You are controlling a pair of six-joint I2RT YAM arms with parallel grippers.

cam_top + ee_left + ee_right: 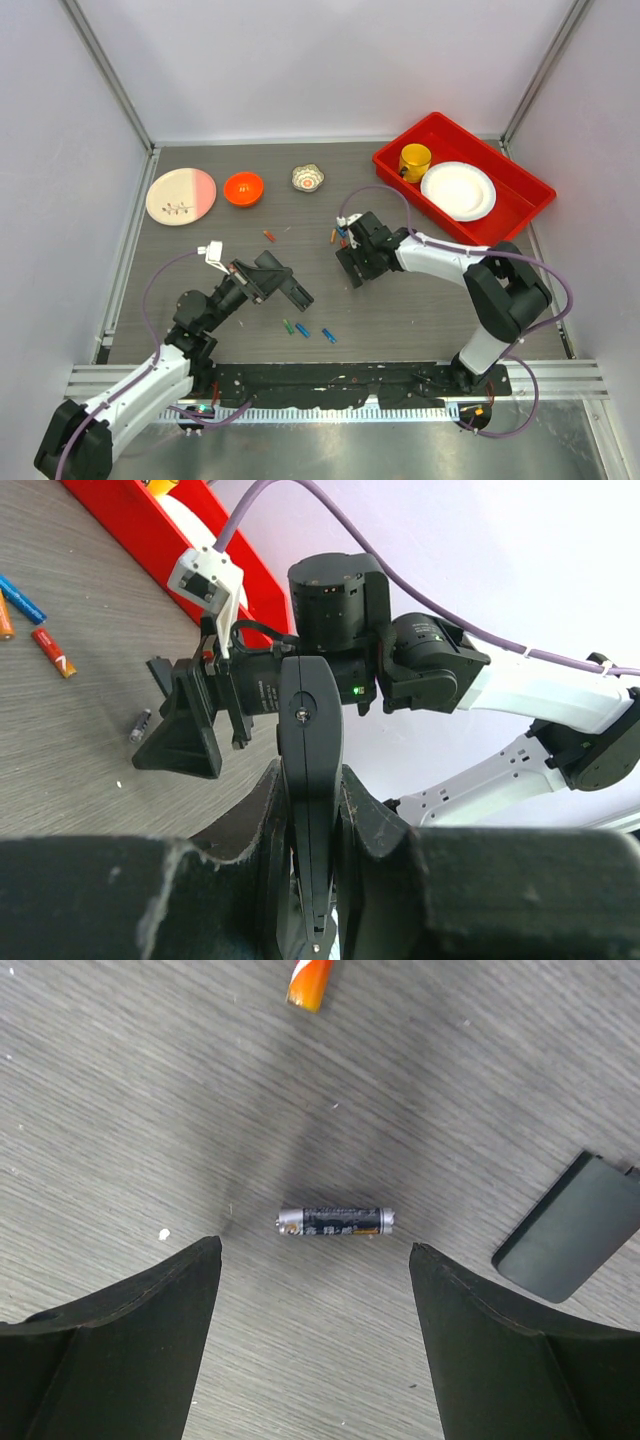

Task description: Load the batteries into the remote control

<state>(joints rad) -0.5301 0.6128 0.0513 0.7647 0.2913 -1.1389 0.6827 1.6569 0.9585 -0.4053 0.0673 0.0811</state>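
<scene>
My left gripper point(265, 278) is shut on the slim black remote control point(292, 289) and holds it above the table. In the left wrist view the remote point(310, 710) stands edge-on between my fingers point(372, 815). My right gripper point(352, 264) is open and low over the table. In the right wrist view it point(315, 1249) is empty, and a black and silver battery point(337, 1221) lies just ahead of the gap, untouched. An orange battery point(310, 982) lies beyond. Green point(288, 326) and blue batteries point(302, 330) lie near the front, and orange ones point(269, 236) further back.
A small flat black squarish piece point(570, 1228) lies right of the right gripper. A red tray point(520, 205) at the back right holds a yellow cup point(414, 160) and a white plate point(458, 190). An orange bowl point(243, 188), a pink plate point(181, 195) and a small bowl point(308, 178) stand at the back.
</scene>
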